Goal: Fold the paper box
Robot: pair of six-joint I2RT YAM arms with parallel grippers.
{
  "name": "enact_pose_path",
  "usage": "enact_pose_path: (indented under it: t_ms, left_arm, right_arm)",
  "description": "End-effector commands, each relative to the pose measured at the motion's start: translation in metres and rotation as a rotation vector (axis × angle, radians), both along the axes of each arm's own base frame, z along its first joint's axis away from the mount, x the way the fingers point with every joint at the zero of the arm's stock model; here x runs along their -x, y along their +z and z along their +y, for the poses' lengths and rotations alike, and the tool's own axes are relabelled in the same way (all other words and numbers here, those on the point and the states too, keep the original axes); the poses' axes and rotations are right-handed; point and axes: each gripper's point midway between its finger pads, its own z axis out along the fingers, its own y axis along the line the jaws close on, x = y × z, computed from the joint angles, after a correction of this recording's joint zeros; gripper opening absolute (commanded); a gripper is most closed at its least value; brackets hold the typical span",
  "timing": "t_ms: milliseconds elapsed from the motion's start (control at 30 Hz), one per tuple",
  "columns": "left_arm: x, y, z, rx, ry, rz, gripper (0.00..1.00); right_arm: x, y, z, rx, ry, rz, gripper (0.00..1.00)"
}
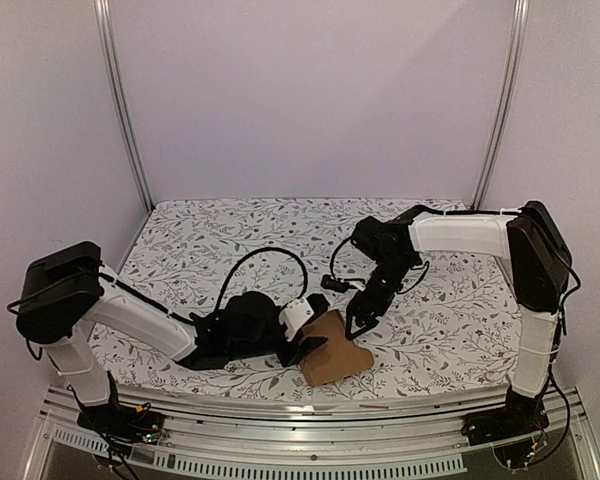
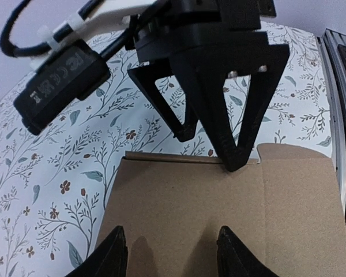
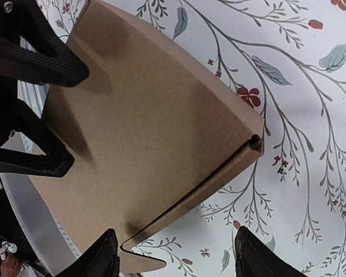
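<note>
**Two open grippers at the brown box, near the front of the table**

The paper box [image 1: 338, 358] lies on the flowered table [image 1: 230, 240], close to its near edge, about midway between the two arms. It looks mostly flat, with one folded edge and a small flap showing. The left gripper [image 2: 170, 257] is at the left side of the box. Its fingers stand apart above the plain brown panel and hold nothing. The right gripper [image 3: 176, 259] is at the far right side. Its jaws are also apart, with the folded edge of the box between them. One fingertip [image 2: 236, 164] touches the far edge of the box. I cannot see that it pinches the cardboard.
</note>
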Motion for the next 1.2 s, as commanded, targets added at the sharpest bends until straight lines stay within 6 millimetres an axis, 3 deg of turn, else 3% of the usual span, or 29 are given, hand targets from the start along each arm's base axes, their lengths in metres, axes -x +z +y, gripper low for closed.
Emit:
enact_pose_path:
  t_ms: [0,200,300,433,533,733,867,1033,1167]
  left_arm:
    - [-0.006,0.007,-0.002,0.01,0.004,-0.002,0.53]
    - [-0.022,0.034,0.005,0.0,0.121,-0.01,0.54]
    - [-0.04,0.07,0.021,0.006,0.344,0.013,0.54]
    - [-0.034,0.103,0.045,-0.017,0.519,-0.003,0.54]
    - [-0.021,0.104,0.064,0.033,0.574,0.099,0.55]
    - [0.008,0.082,0.114,0.163,0.698,0.368,0.55]
    - [0.016,0.078,0.153,0.27,0.799,0.422,0.56]
    - [0.019,0.091,0.168,0.284,0.754,0.359,0.56]
    - [0.018,0.1,0.178,0.289,0.756,0.321,0.56]
  right_arm:
    - [-0.005,-0.02,0.0,0.061,-0.013,0.004,0.67]
    - [-0.016,-0.033,-0.01,0.161,-0.022,-0.075,0.67]
    - [-0.019,-0.028,-0.011,0.165,-0.035,-0.094,0.67]
    - [-0.019,-0.018,-0.008,0.14,-0.038,-0.101,0.68]
    - [-0.019,0.008,-0.002,0.081,-0.031,-0.123,0.72]
    - [-0.036,0.082,0.0,-0.026,-0.008,-0.34,0.74]
    - [-0.018,0.109,0.025,-0.138,0.09,-0.36,0.67]
    - [0.014,0.083,0.058,-0.108,0.254,-0.389,0.59]
    - [0.03,0.054,0.068,-0.059,0.323,-0.393,0.53]
